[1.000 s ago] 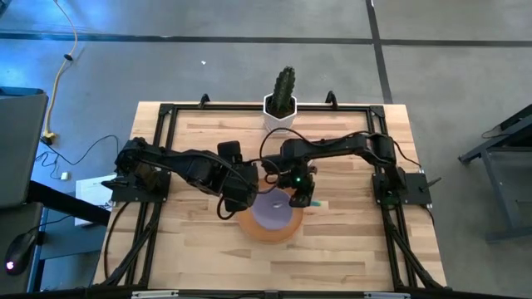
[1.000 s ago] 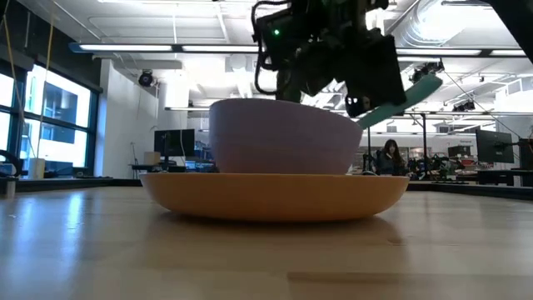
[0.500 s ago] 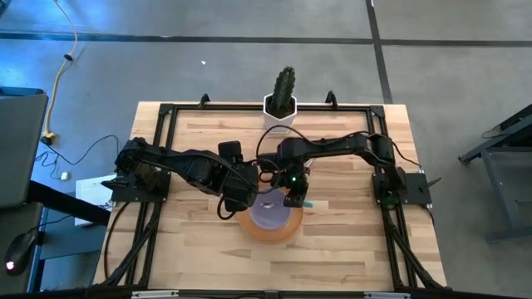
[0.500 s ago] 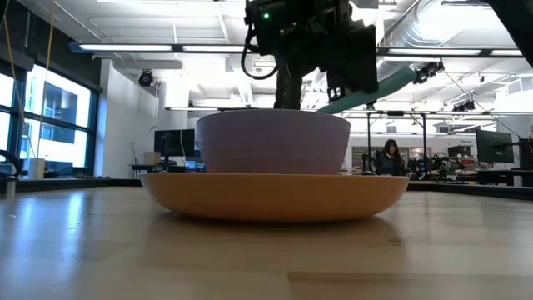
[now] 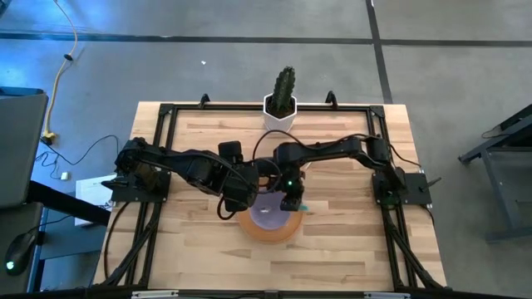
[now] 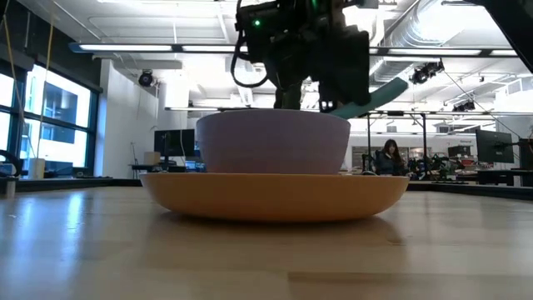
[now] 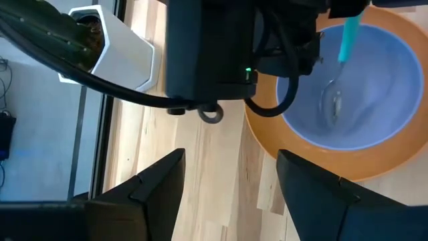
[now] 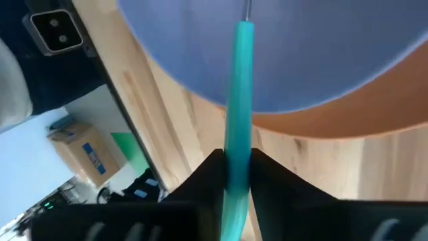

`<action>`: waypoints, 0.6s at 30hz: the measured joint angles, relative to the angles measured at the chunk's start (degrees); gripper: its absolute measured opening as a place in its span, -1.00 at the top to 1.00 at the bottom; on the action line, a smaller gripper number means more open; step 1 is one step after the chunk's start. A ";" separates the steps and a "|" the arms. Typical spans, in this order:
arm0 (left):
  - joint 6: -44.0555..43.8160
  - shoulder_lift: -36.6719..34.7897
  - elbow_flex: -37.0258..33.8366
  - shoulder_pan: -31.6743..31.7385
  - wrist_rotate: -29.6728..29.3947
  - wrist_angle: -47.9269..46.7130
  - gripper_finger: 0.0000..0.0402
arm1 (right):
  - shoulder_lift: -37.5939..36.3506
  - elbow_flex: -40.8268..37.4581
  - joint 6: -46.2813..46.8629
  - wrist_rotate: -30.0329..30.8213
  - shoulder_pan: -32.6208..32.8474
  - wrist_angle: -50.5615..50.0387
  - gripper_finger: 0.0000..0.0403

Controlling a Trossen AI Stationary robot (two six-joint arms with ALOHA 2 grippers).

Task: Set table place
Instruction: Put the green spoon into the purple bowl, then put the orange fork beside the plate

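Note:
The round orange plate point(image 5: 270, 231) lies flat on the table near its middle, and the lilac bowl point(image 5: 268, 213) sits in it. My right gripper point(image 5: 291, 201) hovers over the bowl's right rim, shut on the teal-handled spoon point(image 7: 342, 47). The spoon's metal head point(image 7: 332, 104) is down inside the bowl point(image 7: 364, 100). My left gripper point(image 7: 231, 194) is open and stands just left of the plate point(image 7: 267, 144), touching nothing. The fork with the orange handle is out of view. My right gripper pinches the spoon's teal handle point(image 8: 239, 127) between its two fingers point(image 8: 211, 175), which lie along it. The fingers come from above and from the far side, slanting down. The spoon slopes down from them, its head low inside the bowl point(image 8: 321, 53); whether it touches the bowl I cannot tell.
A white pot with a green cactus point(image 5: 283, 100) stands at the table's far edge, behind both arms. The black rail frame point(image 5: 162, 158) runs round the tabletop. Bare planks lie near of the plate and to its left and right.
My right gripper has moved toward the table's left, over the bowl, and has come down a little, carrying the spoon's head into the bowl. The bowl, which stood tipped a second ago, now sits level in the plate.

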 joint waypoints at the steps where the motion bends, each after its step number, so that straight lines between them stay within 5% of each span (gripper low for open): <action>1: 0.00 0.00 0.00 0.00 0.00 0.00 -0.11 | 0.00 0.20 -0.03 0.27 0.00 0.04 0.69; 14: -0.02 0.02 0.00 0.00 0.39 0.00 -0.11 | 0.00 5.91 -0.53 1.75 -0.70 -1.86 0.47; 18: -0.23 0.02 0.00 0.00 0.38 0.00 -0.11 | 0.00 11.17 -0.50 8.27 -1.14 -5.28 0.47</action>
